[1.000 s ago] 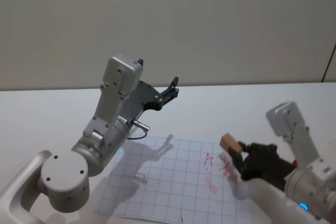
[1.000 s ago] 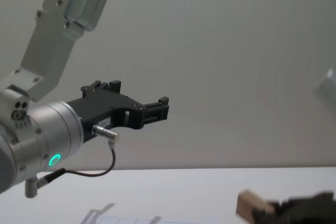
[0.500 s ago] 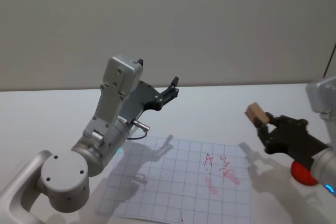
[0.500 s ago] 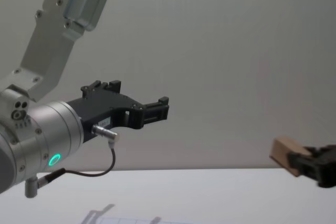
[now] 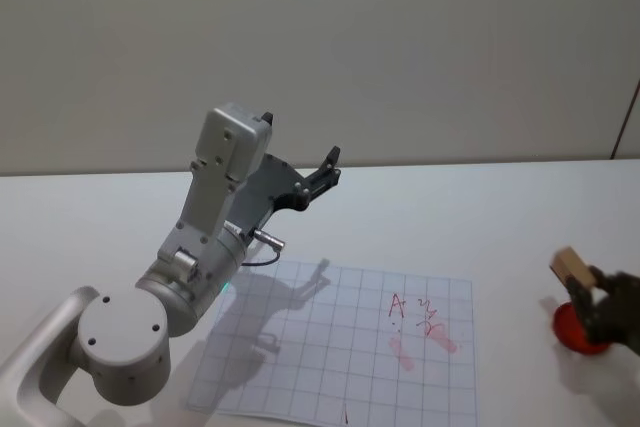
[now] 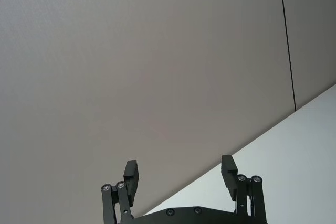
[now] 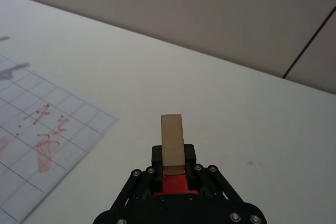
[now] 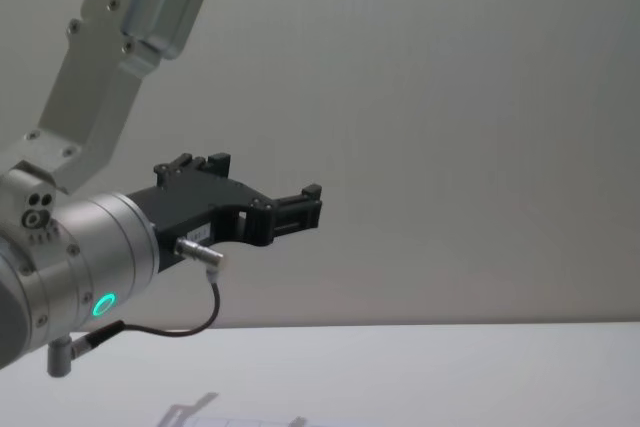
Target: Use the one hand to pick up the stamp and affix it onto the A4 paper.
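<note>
1. A4 paper [image 5: 300, 367] was white with a thin grey grid, with red scribbles and pink smudges on its right part.
2. Stamp [image 7: 171, 135] was plain tan wood.
3. Right gripper [image 7: 173, 165] was black; left gripper [image 6: 179, 167] was black too.
4. Round object [image 5: 575, 332] at far right was bright red.
5. Left arm [image 5: 215, 207] was silver-grey, with a green light [image 8: 104, 304].
6. Table [image 5: 450, 207] was white; wall [image 5: 400, 37] was pale grey-beige.
</note>
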Motion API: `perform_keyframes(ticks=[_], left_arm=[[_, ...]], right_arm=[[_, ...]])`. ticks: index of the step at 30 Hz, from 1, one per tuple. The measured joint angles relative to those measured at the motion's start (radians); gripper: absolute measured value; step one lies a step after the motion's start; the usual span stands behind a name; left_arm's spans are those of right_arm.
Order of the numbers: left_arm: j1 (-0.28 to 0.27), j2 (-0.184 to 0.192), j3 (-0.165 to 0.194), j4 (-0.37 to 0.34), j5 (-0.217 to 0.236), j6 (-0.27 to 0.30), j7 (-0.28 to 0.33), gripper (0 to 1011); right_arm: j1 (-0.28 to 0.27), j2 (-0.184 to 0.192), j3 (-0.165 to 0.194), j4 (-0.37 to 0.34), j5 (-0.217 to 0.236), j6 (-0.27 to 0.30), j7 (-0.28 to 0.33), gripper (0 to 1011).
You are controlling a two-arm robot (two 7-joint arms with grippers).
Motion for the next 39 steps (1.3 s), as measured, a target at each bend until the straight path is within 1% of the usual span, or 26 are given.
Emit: perform_keyframes(ticks=[2, 6, 10, 14, 37, 38, 39], left_arm=[[0.0, 0.0, 0.0, 0.0, 0.0, 0.0, 0.0, 1001], [0.0, 0.0, 0.0, 0.0, 0.0, 0.0, 0.0, 1001], [0.0, 0.0, 0.0, 0.0, 0.0, 0.0, 0.0, 1001], [0.0, 0.0, 0.0, 0.0, 0.0, 0.0, 0.0, 1001], [0.0, 0.0, 0.0, 0.0, 0.0, 0.0, 0.0, 1001], [0.0, 0.0, 0.0, 0.0, 0.0, 0.0, 0.0, 1001], [0.0, 0.0, 0.0, 0.0, 0.0, 0.0, 0.0, 1001]], right_arm=[[-0.023, 0.016, 0.01, -0.003, 0.003, 0.002, -0.009, 226], [-0.052, 0.034, 0.023, -0.006, 0.006, 0.006, -0.017, 226], [-0.075, 0.048, 0.032, -0.007, 0.007, 0.01, -0.021, 226], [-0.084, 0.054, 0.035, -0.006, 0.007, 0.012, -0.022, 226], [-0.086, 0.053, 0.036, 0.01, -0.01, 0.023, -0.002, 226], [-0.086, 0.053, 0.036, 0.01, -0.01, 0.023, -0.001, 234], [-0.085, 0.053, 0.036, 0.01, -0.011, 0.023, -0.001, 265]])
